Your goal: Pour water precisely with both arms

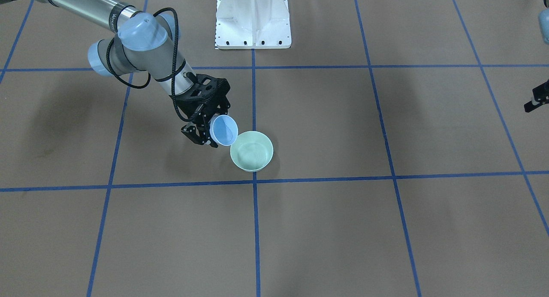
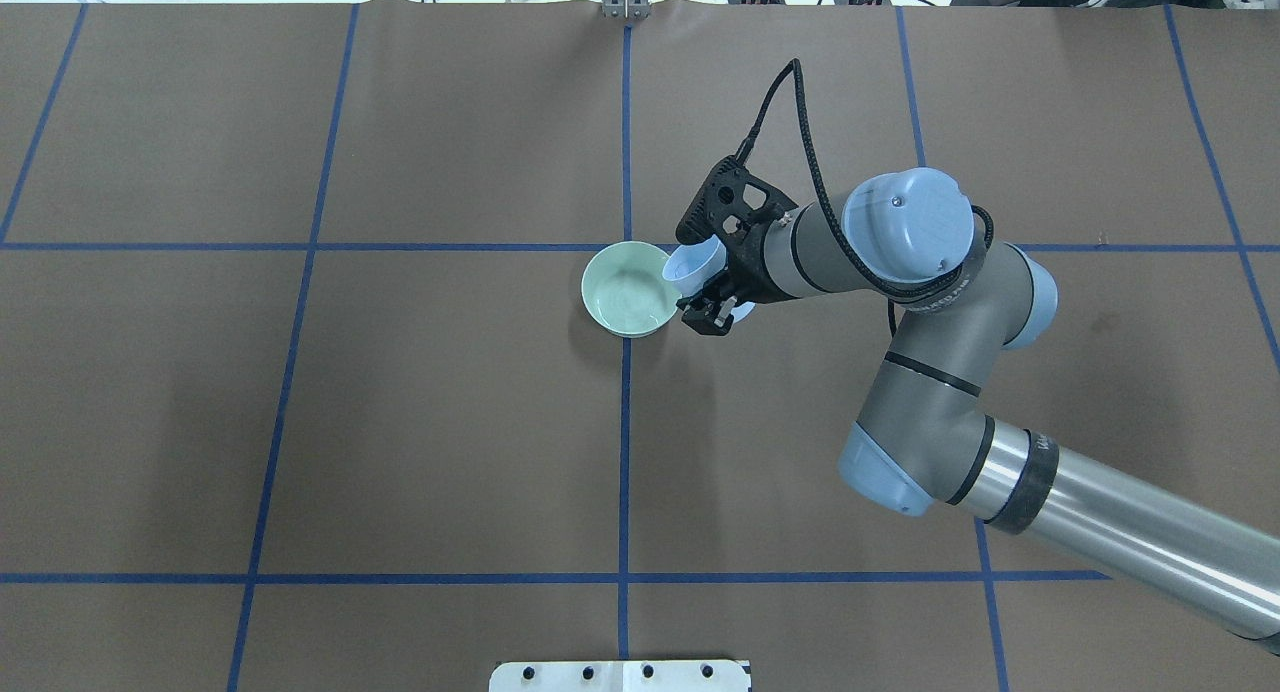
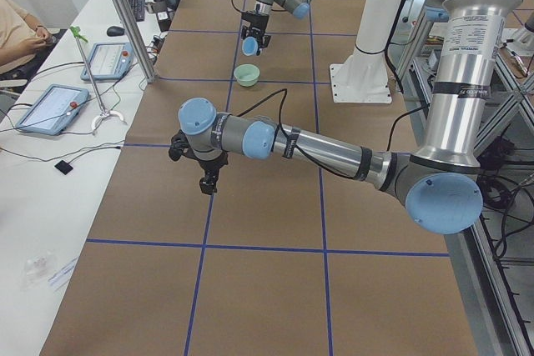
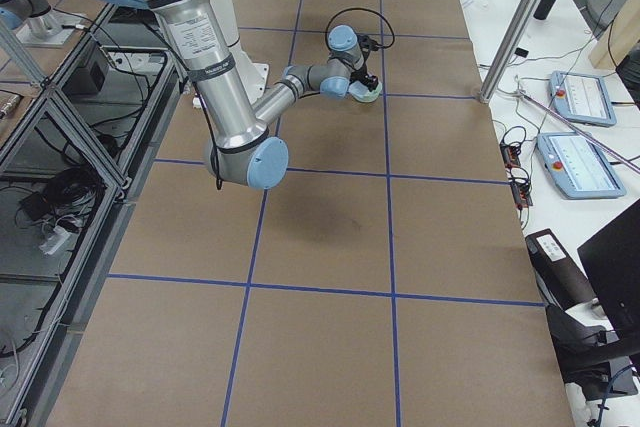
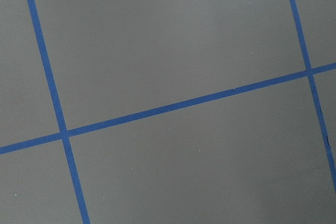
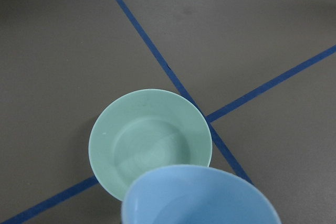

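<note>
Tilting beside green bowl [image 1: 263,159]: blue cup [image 1: 224,129].

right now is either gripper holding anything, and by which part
The right gripper clamps the tilted light blue cup by its side wall. Nothing shows in the left gripper.

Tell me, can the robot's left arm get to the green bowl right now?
Probably yes. The left gripper is far off, but only bare table lies between it and the green bowl. The right gripper holds a blue cup tilted over the bowl's other side.
</note>
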Tool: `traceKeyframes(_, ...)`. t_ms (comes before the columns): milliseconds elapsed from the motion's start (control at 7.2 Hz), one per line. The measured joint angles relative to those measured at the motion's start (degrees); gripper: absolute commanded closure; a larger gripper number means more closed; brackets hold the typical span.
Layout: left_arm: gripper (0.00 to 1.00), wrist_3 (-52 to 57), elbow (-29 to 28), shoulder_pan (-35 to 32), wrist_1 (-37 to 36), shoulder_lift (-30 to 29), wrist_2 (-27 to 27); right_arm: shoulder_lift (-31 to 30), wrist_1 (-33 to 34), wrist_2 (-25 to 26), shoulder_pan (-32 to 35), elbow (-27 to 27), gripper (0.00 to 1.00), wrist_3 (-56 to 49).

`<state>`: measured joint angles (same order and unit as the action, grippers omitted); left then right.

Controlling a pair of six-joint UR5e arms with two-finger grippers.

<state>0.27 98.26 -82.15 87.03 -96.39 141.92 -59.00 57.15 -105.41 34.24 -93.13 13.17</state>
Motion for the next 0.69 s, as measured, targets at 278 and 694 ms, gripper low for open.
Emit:
traceKeyframes(278,0.0,0.1,0.1,0.0,0.1,0.2,1.1,2.3,5.9,0.0,-0.3,0.1,1.0,-0.9)
traceKeyframes(694,0.0,0.1,0.1,0.0,0.2,0.6,1.4,5.4,14.2,0.0,-0.8,0.2,1.0,-1.8)
